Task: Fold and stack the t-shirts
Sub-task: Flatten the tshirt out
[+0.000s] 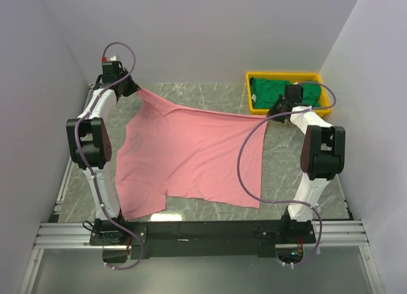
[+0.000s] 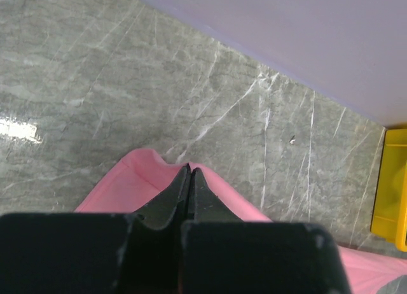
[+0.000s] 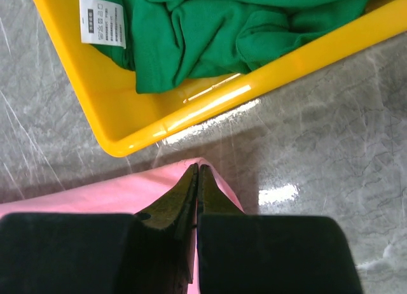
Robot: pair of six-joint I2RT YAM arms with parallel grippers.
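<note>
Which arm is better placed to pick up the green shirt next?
The right arm: its jaws, shut on the pink shirt, sit beside the tray holding the green shirt. The left arm grips the opposite corner, across the table.

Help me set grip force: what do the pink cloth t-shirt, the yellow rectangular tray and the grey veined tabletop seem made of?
Pink cloth t-shirt: soft matte fabric, perhaps cotton knit; it drapes and creases. Yellow rectangular tray: glossy moulded plastic, glare on its rim. Grey veined tabletop: polished marble look; stone or laminate, cannot tell.
</note>
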